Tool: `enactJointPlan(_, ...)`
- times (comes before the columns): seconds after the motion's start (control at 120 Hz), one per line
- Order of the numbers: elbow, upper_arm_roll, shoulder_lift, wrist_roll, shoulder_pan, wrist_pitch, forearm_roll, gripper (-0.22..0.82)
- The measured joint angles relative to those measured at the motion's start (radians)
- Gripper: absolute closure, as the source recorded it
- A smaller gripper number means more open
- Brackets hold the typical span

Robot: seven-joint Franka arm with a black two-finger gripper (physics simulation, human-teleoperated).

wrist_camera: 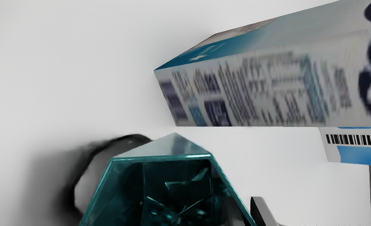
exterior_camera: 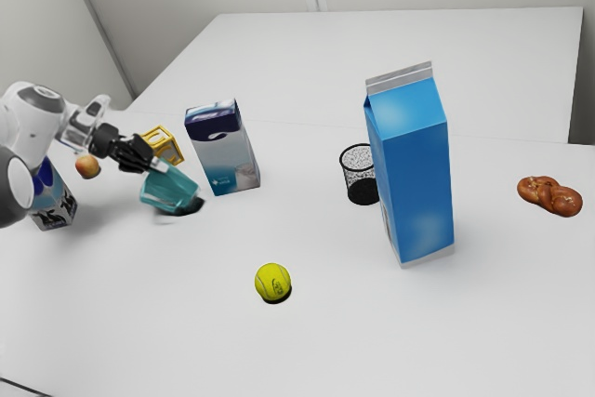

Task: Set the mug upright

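The black gripper [exterior_camera: 156, 165] reaches down to the teal translucent mug [exterior_camera: 169, 189] in the exterior view's left part. The mug is tilted, with a dark shadow under and beside it; whether it touches the table is unclear. In the wrist view the faceted mug [wrist_camera: 176, 188] shows its open mouth. The gripper [wrist_camera: 248, 205] is shut on the mug's wall, one finger inside the mouth and the other outside. No handle can be made out.
A white-and-purple carton [exterior_camera: 226, 160] stands close beside the mug. Around are a yellow frame [exterior_camera: 165, 145], a peach [exterior_camera: 87, 166], another carton [exterior_camera: 54, 202], a tennis ball [exterior_camera: 273, 283], a mesh cup [exterior_camera: 358, 174], a tall blue carton [exterior_camera: 414, 178] and a pretzel [exterior_camera: 550, 195].
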Motion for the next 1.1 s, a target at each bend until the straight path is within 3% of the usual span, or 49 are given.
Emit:
enactJointPlan(0.167, -0.072, 0.002, -0.107, -0.003, -0.018, 0.007, 0.027, 0.75)
enactJointPlan(0.367, -0.128, -0.004, -0.226, -0.082, -0.146, 0.092, 0.295, 0.77)
enactJointPlan(0.767, -0.294, -0.19, -0.357, -0.344, -0.203, 0.348, 0.781, 0.79)
enactJointPlan(0.908, -0.372, -0.218, -0.417, -0.447, -0.222, 0.411, 0.863, 0.79)
enactJointPlan(1.1, -0.427, -0.268, -0.425, -0.584, -0.232, 0.479, 0.943, 0.79)
